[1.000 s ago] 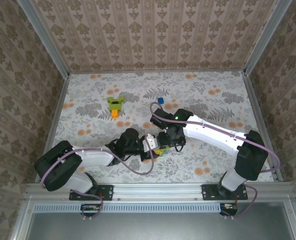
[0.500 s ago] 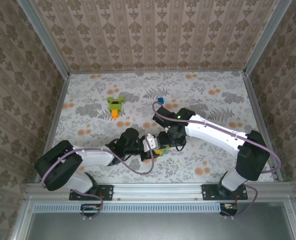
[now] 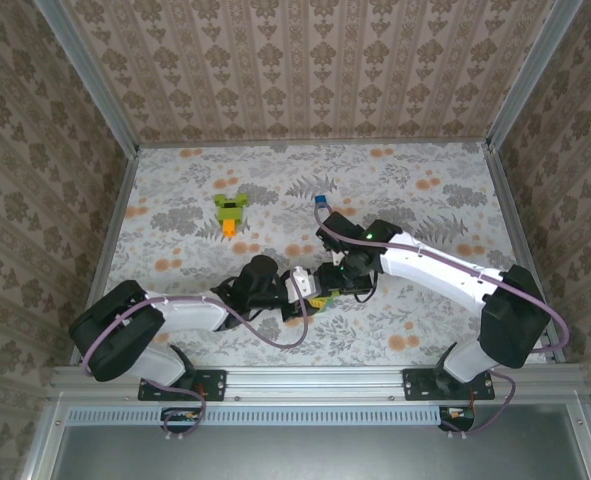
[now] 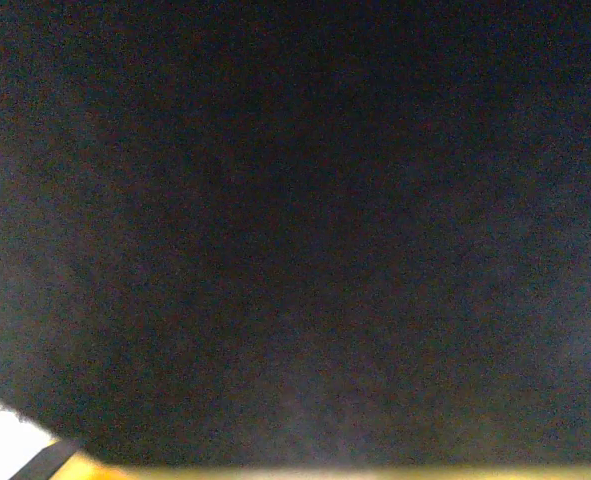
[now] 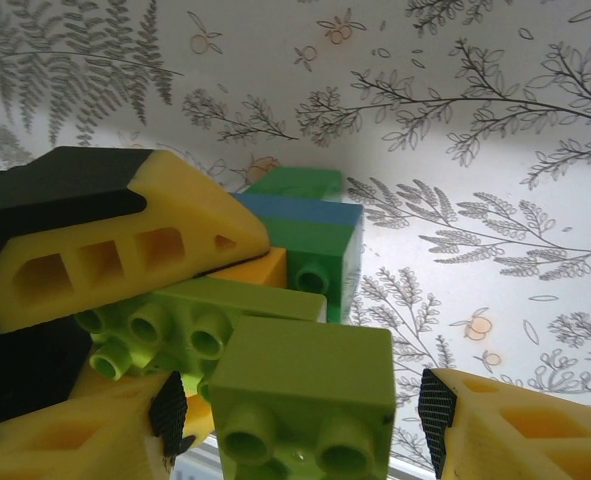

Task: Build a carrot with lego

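The carrot (image 3: 231,209), lime-green bricks with an orange tip, lies at the back left of the table. At the front centre my left gripper (image 3: 306,292) is shut on a small lego cluster (image 3: 321,297); its yellow finger (image 5: 105,245) presses on top of it. The cluster has a lime-green plate (image 5: 175,320), an orange brick (image 5: 257,270) and a dark green brick with a blue top (image 5: 320,235). At its near end sits a lime-green brick (image 5: 305,385). My right gripper (image 5: 300,415) straddles that brick, open, with a gap on the right side. The left wrist view is dark.
A lone blue brick (image 3: 320,201) lies at the back centre, beyond the right arm's forearm. The floral tabletop (image 3: 425,190) is walled on three sides. Both arms meet over the front centre, wrists close together.
The right arm has shifted a little to the right, its wrist drawing slightly back from the cluster. The left arm and the cluster have stayed put.
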Controlling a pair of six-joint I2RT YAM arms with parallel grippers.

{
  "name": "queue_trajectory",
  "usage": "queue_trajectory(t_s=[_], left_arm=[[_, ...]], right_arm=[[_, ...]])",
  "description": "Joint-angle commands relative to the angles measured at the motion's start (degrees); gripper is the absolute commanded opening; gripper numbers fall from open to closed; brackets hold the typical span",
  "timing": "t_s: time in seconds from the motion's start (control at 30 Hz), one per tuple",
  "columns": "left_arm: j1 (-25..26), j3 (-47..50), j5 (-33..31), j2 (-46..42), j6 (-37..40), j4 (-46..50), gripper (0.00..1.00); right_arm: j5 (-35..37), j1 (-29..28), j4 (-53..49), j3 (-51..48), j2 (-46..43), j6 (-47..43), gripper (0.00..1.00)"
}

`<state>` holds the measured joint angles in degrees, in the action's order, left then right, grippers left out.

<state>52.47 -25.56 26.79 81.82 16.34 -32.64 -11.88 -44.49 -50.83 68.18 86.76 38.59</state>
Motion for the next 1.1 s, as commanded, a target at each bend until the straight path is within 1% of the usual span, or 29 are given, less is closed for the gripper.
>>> queue_trajectory(t_s=[0.0, 0.23, 0.57, 0.6, 0.77, 0.87, 1.0, 1.07], left_arm=[[1.23, -0.45, -2.88, 2.78, 1.68, 6.89, 0.10], [1.23, -0.71, -2.89, 3.06, 1.68, 7.15, 0.11], [1.26, -1.06, -3.14, 3.42, 1.72, 7.55, 0.10], [1.20, -1.11, -3.19, 3.43, 1.75, 7.59, 0.10], [1.25, -1.05, -3.39, 3.35, 1.76, 7.58, 0.10], [1.25, -1.07, -3.45, 3.36, 1.72, 7.58, 0.11], [1.24, -1.15, -3.41, 3.55, 1.78, 7.68, 0.11], [1.27, -1.24, -3.41, 3.53, 1.75, 7.70, 0.11]], right_arm=[[-10.85, 0.69, 10.94, 1.61, -5.81, 0.85, 0.66], [-9.66, 4.11, 6.94, 1.63, -10.76, -0.60, 0.66], [-9.37, 6.55, 5.17, 0.73, -12.18, -1.64, 0.65], [-8.98, 6.84, 4.55, 0.73, -12.40, -1.72, 0.62], [-8.88, 9.10, 3.59, -0.39, -13.45, -1.26, 0.39], [-7.14, 10.01, 2.39, -1.01, -13.69, -1.21, 0.30], [-6.94, 10.42, 1.97, -2.07, -13.60, -0.80, 0.15], [-6.89, 10.48, 1.62, -2.34, -13.09, -0.70, 0.11]])
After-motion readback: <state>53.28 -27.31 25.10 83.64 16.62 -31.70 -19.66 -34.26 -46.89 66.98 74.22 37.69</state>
